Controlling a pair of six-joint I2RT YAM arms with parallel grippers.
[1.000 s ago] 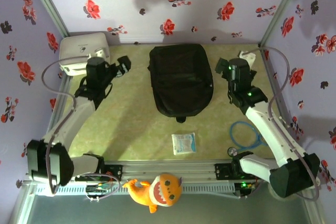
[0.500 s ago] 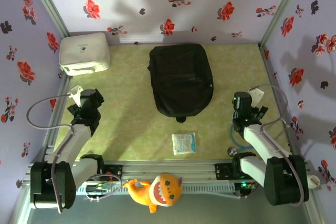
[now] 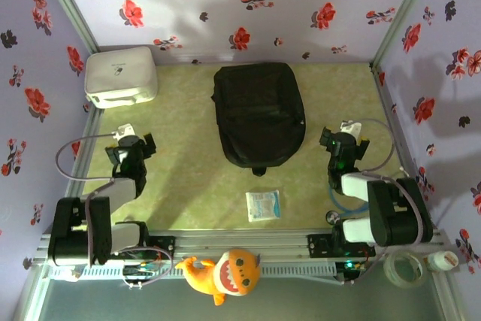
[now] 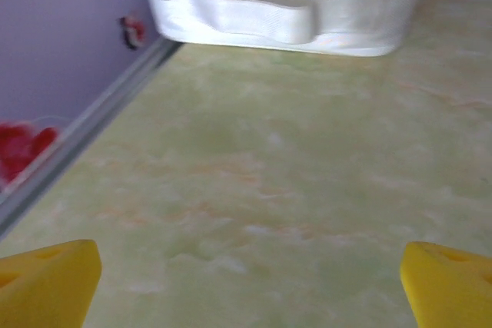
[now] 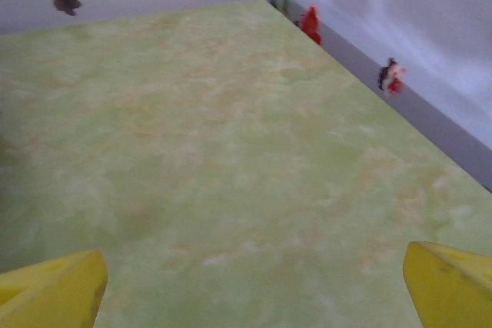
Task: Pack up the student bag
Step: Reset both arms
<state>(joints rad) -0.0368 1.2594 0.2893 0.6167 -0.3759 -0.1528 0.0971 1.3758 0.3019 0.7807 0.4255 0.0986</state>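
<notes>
The student bag (image 3: 259, 114) is lying at two o'clock from the left gripper (image 3: 131, 143), ten o'clock from the right gripper (image 3: 344, 140); both are gaping wide.

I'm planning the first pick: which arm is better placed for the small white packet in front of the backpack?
Probably right: the open right gripper sits nearer the white packet than the left gripper, which faces the white box.

The student bag (image 3: 259, 114) lies flat on the green table (image 3: 188, 174).
</notes>
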